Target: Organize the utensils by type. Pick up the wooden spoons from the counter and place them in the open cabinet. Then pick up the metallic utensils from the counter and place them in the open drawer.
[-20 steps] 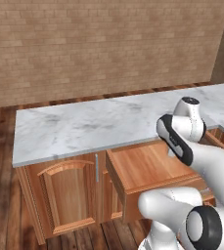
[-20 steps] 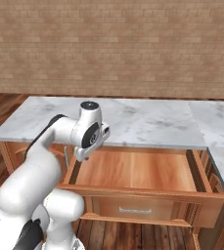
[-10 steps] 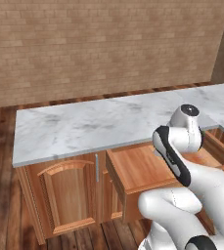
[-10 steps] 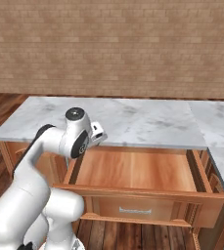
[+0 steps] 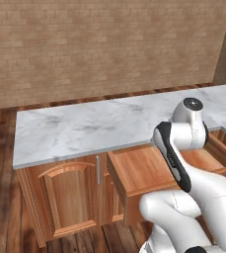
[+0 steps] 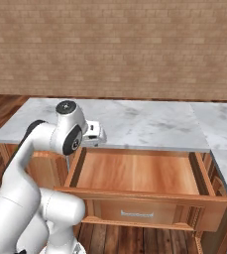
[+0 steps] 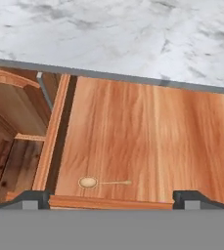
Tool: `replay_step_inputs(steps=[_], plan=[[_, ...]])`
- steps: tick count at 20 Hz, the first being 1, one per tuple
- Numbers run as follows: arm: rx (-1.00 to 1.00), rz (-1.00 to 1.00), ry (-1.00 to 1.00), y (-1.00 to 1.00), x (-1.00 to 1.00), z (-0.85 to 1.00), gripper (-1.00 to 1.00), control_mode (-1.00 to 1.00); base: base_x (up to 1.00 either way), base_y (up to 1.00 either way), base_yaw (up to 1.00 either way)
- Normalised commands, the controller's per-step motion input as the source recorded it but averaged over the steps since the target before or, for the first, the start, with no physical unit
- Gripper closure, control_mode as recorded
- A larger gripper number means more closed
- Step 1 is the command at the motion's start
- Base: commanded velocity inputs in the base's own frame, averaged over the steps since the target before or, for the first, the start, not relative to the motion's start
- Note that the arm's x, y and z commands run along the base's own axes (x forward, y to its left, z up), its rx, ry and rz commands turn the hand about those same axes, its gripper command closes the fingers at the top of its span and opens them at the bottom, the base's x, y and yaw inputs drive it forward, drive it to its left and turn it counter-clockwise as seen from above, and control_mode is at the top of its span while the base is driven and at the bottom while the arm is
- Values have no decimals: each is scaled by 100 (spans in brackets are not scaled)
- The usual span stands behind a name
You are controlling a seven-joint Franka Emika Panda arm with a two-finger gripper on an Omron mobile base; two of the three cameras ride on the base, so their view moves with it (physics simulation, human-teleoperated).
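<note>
The gripper (image 7: 111, 197) stands released, its two dark finger tips (image 7: 30, 197) spread wide apart at the bottom of the hand view, with nothing between them. It hangs over the front part of the open drawer (image 6: 135, 171), near the drawer's left front corner as the right base view shows it.

Inside the drawer lies a small thin spoon (image 7: 100, 182), flat on the wood-grain floor close to the front wall and toward the left side wall. Its oval bowl points to the left wall and its slim handle runs along the front edge.

The drawer is pulled well out from under the counter (image 5: 94, 128), whose white marble top with grey veining runs along the brick wall (image 5: 104, 49). To the left of the drawer, under the same edge of the counter, is a lower cabinet with an arched panelled door (image 5: 67, 197).

No brand, label or readable writing shows on any surface.
</note>
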Motion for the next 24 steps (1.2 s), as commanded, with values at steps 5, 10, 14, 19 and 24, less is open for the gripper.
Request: replay_step_inputs(steps=[5,10,14,19,24], plan=[[12,-19,6,2,0,70,-100,-100,0,0,0],[12,-11,-5,3,-6,34,-100,-100,0,0,0],[8,-16,-11,12,-31,19,-100,-100,0,0,0],[0,-16,-13,27,-37,27,-100,-100,0,0,0],[0,-13,-2,8,-33,42,-100,-100,0,0,0]])
